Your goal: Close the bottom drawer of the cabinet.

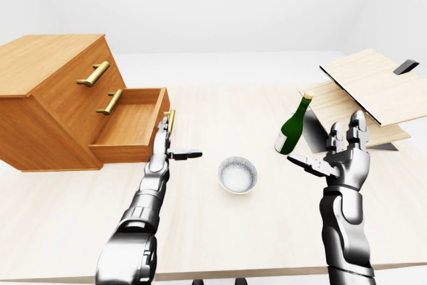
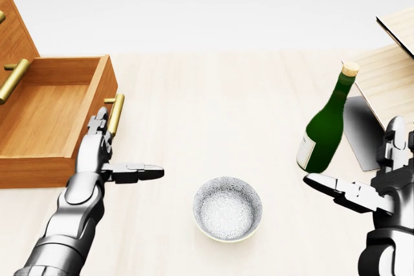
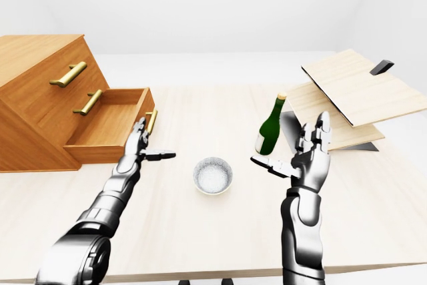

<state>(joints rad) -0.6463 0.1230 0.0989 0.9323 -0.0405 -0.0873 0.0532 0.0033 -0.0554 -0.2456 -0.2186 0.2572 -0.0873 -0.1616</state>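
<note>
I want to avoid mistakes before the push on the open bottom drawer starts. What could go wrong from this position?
1. The open left hand stands at the brass bar handle of the pulled-out bottom wooden drawer; its fingers might slip off or catch on the handle.
2. An off-centre push could perhaps skew the drawer or shift the wooden cabinet.
3. The raised right hand is close to the green glass bottle and might tip it.
</note>
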